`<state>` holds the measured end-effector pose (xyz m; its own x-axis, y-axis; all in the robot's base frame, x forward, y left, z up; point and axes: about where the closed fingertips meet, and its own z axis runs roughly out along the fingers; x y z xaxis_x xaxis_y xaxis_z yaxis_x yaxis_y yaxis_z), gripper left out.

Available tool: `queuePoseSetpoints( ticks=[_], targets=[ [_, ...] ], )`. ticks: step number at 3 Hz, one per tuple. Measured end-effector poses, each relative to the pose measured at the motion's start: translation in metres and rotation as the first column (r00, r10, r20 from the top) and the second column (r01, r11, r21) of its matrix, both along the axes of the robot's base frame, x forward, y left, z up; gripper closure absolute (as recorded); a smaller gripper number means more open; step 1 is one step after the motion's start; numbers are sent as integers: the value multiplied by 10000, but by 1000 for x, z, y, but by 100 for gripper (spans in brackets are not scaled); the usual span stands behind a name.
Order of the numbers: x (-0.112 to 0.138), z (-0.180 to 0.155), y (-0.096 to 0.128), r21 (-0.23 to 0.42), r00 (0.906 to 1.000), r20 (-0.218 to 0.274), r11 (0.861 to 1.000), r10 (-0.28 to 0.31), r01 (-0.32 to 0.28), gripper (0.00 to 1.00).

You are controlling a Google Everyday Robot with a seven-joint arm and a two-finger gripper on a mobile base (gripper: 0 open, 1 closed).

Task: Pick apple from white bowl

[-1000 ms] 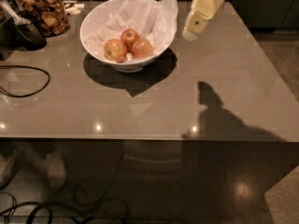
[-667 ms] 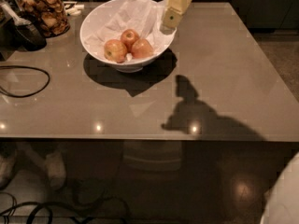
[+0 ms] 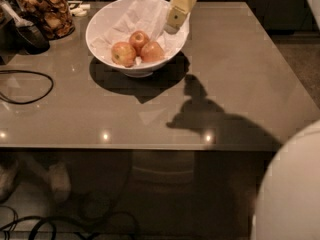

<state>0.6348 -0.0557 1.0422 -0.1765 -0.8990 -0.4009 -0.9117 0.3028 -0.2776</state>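
The white bowl (image 3: 102, 21) stands at the back of the glossy grey table, lined with crumpled white paper. Three reddish apples lie in it: one at the left (image 3: 123, 53), one at the back (image 3: 139, 38) and one at the right (image 3: 152, 51). My gripper (image 3: 173, 24) hangs over the bowl's right rim, above and to the right of the apples, touching none of them. Its cream-coloured body comes down from the top edge of the view.
A glass jar of brown snacks (image 3: 45, 10) stands at the back left, with a dark object (image 3: 29, 36) beside it. A black cable (image 3: 25, 86) loops on the table's left side. A pale rounded robot part (image 3: 292, 194) fills the lower right corner.
The gripper has moved left from beyond the bowl's right side to over its right rim. Its shadow on the table has shifted left too. The apples have not moved.
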Motion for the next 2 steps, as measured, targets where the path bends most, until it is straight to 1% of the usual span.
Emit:
queuePoseSetpoints(
  ticks=[1,2],
  targets=[
    [18,-4,8,18,10000,-27,10000,-70,70,0],
    [34,-9,14,-109,10000,-41,9999,-43,43,19]
  ],
)
